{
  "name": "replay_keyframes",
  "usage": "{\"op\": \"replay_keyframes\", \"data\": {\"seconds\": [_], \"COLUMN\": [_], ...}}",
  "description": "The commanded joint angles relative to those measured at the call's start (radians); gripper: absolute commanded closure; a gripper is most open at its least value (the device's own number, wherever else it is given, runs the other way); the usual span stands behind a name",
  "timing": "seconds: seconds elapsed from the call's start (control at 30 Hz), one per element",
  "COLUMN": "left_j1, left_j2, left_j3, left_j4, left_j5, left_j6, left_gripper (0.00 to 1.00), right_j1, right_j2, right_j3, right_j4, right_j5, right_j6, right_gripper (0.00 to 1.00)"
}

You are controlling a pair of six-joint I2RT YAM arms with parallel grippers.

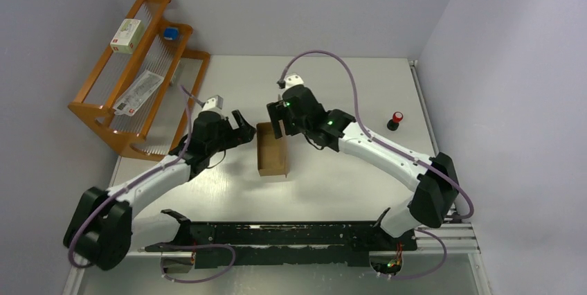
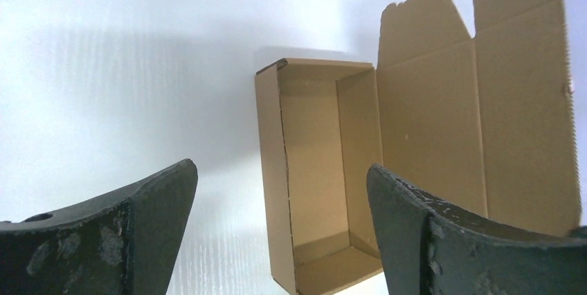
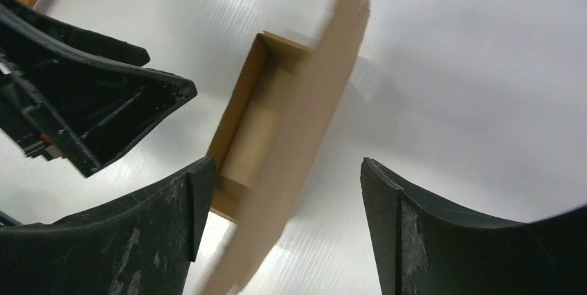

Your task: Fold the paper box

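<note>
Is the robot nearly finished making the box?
More than halfway, I'd say. Done: the paper box has its bottom and walls standing. In hand: nothing is gripped. The left gripper is open beside the box, and the right gripper has the raised lid between its open jaws. Left: the lid stands up, so it must be folded down and its flaps tucked in.

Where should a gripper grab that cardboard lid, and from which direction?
Take the lid by its free top edge, pinched across its two faces, coming down from above. It stands upright along the long side of the box and is a thin sheet, so only its faces offer grip. The right gripper, open, straddles it.
</note>
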State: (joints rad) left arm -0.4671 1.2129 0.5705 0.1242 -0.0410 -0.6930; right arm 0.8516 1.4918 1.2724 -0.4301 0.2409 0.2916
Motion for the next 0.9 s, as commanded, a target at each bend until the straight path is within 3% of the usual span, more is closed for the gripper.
{"op": "replay_keyframes", "data": {"seconds": [0.0,0.2,0.43,0.67,0.77,0.87], "left_j1": [0.019,0.028,0.030,0.031,0.050,0.107], "left_j2": [-0.128,-0.194,-0.269,-0.256,-0.263,-0.269], "left_j3": [-0.026,0.064,0.252,0.488,0.449,0.418], "left_j4": [-0.117,-0.269,-0.457,-0.670,-0.645,-0.640], "left_j5": [-0.063,-0.087,-0.079,-0.181,-0.265,-0.247], "left_j6": [0.013,0.030,0.158,0.413,0.477,0.502], "left_gripper": [0.03,0.03,0.03,0.03,0.03,0.03], "right_j1": [0.049,0.114,0.146,0.149,0.150,0.149], "right_j2": [0.056,0.162,0.263,0.321,0.327,0.338], "right_j3": [0.092,0.204,0.291,0.353,0.354,0.373], "right_j4": [-0.078,-0.180,-0.285,-0.351,-0.328,-0.330], "right_j5": [0.115,0.216,0.322,0.381,0.364,0.358], "right_j6": [-0.019,-0.026,-0.040,-0.071,-0.123,-0.195], "right_gripper": [0.20,0.25,0.35,0.59,0.70,0.78]}}
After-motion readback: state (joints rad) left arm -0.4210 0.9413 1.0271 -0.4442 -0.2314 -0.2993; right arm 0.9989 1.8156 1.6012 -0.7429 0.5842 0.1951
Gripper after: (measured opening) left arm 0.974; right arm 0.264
